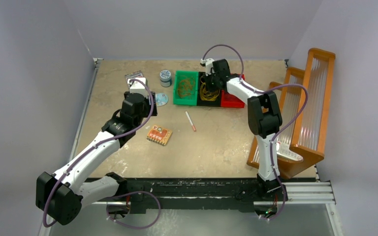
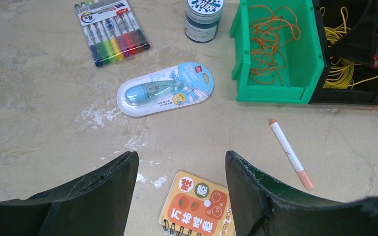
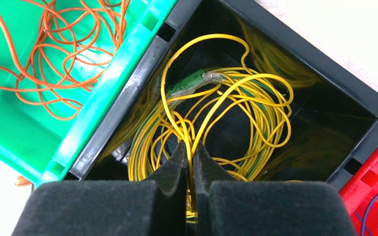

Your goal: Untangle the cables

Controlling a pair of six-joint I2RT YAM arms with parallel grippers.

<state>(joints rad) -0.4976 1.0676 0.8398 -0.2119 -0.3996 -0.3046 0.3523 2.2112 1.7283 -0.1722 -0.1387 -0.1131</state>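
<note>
Coil of thin yellow wire cables lies in the black plastic bin; right gripper is clamped on two strands. The thin orange wire cables lie in the adjoining green plastic bin. Left gripper hangs, jaws apart, over the beige table.

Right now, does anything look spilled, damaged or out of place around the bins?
Nothing spilled: orange cables sit in the green bin, yellow cables in the black bin, where the right gripper pinches a few strands. Only oddity: the table has scuffed white patches.
</note>
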